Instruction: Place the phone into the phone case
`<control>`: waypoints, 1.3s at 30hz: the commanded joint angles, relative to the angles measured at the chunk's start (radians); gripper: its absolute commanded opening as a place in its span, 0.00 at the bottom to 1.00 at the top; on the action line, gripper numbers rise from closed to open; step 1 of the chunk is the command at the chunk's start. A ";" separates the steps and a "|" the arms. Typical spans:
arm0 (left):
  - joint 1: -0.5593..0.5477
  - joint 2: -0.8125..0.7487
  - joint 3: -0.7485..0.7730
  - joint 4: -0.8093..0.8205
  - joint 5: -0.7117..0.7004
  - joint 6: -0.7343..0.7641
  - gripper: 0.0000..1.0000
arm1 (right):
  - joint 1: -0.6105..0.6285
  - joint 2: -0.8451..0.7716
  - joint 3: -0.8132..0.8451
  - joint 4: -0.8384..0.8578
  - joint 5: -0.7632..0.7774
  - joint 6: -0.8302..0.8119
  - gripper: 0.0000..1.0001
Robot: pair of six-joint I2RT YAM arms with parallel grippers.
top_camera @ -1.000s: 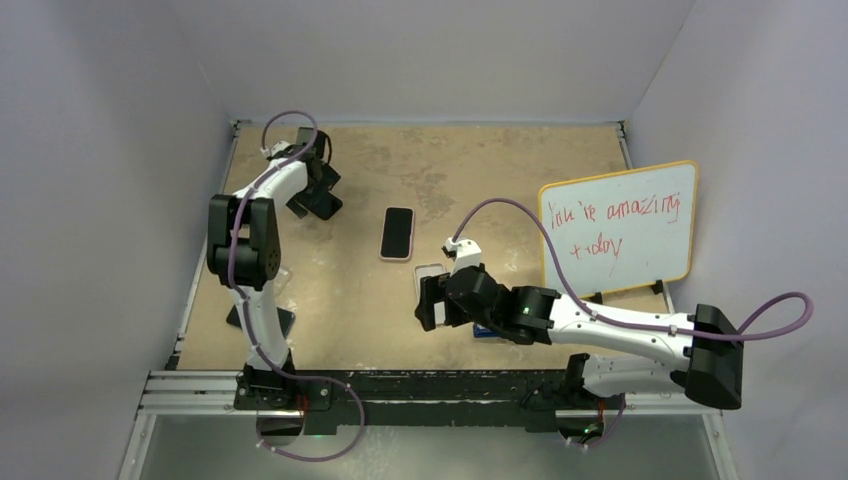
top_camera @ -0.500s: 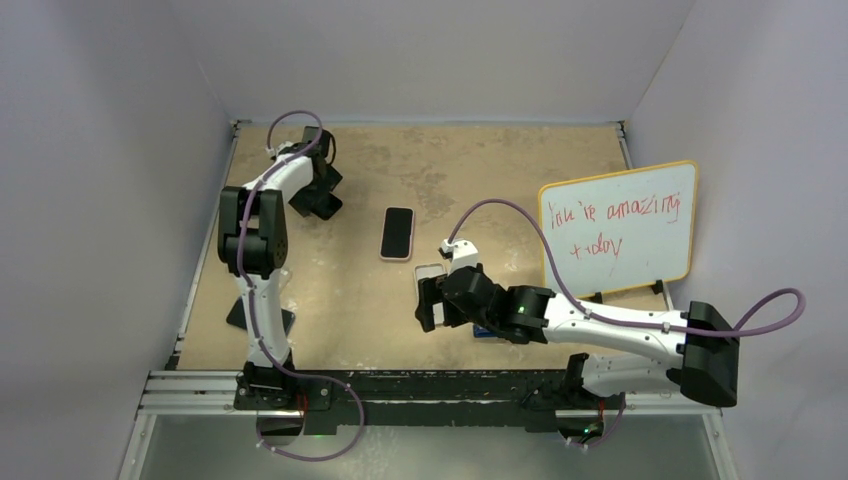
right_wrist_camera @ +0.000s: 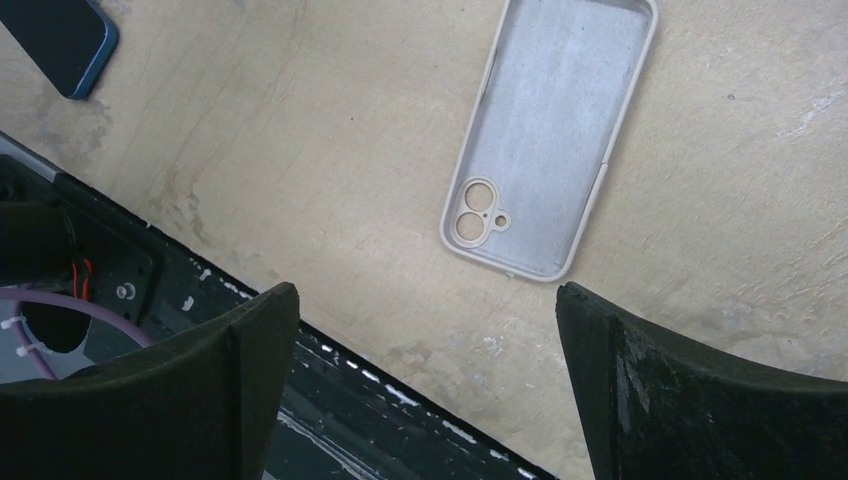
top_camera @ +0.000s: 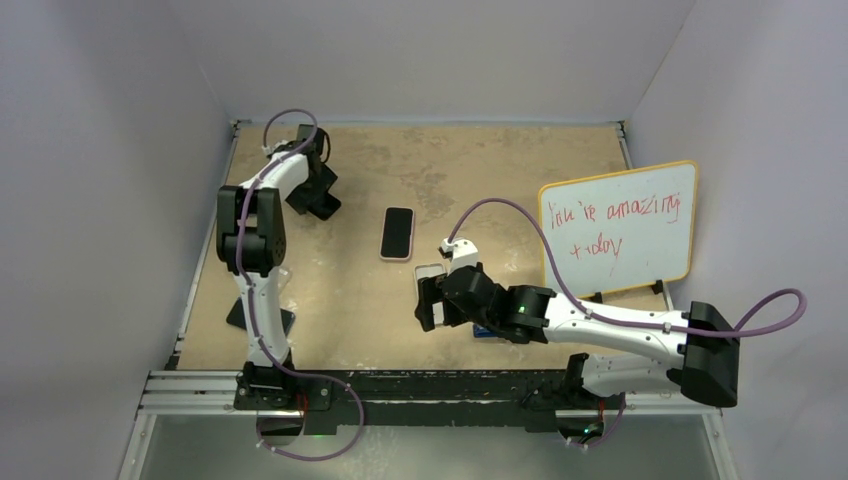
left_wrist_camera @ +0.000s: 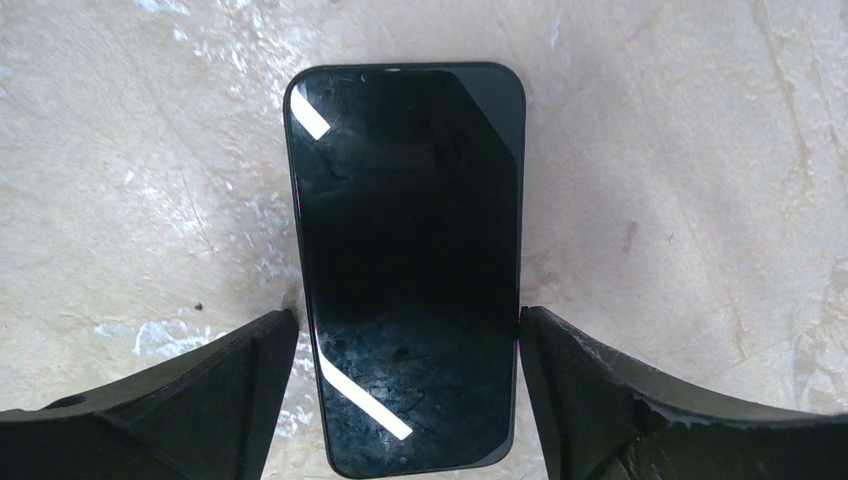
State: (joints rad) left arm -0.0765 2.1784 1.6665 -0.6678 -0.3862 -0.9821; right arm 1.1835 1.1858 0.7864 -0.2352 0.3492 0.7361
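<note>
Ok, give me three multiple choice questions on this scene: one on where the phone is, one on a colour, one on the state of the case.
1. Where does the black glass-fronted phone lie?
A. inside the case
B. flat on the tan table
C. against the whiteboard

2. What colour is the writing on the yellow-framed whiteboard?
A. red
B. blue
C. green

3. The pale grey plastic phone case is:
A. empty, inside facing up
B. holding the phone
C. clamped in the right gripper

Answers: 1 B, the top view shows it on bare table; 2 A, the letters are red; 3 A, the right wrist view shows its bare lining and camera cutout.
</note>
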 commanded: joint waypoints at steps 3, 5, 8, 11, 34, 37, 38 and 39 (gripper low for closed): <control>0.056 0.051 0.021 0.020 0.050 0.035 0.83 | 0.002 -0.022 0.032 0.010 0.032 -0.004 0.99; 0.060 0.058 0.023 0.019 0.061 0.043 0.82 | 0.002 -0.018 0.035 0.013 0.033 -0.005 0.99; 0.061 0.065 0.024 0.017 0.085 0.067 0.79 | 0.003 -0.013 0.046 0.005 0.047 -0.005 0.99; 0.063 0.063 0.027 0.005 0.120 0.118 0.78 | 0.003 -0.022 0.033 0.028 0.041 0.008 0.99; 0.004 -0.233 -0.428 0.116 0.309 0.393 0.71 | 0.004 -0.049 -0.026 0.102 0.008 0.037 0.99; -0.015 -0.254 -0.429 0.113 0.297 0.403 0.72 | 0.004 -0.047 -0.025 0.105 -0.001 0.038 0.99; -0.014 -0.261 -0.422 0.109 0.290 0.400 0.73 | 0.004 -0.049 -0.027 0.107 -0.002 0.038 0.99; -0.014 -0.267 -0.407 0.099 0.274 0.395 0.75 | 0.003 -0.050 -0.028 0.108 -0.004 0.039 0.99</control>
State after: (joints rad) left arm -0.0715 1.9182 1.2743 -0.4896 -0.1349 -0.6155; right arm 1.1835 1.1561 0.7708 -0.1577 0.3470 0.7631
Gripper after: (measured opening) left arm 0.727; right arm 0.987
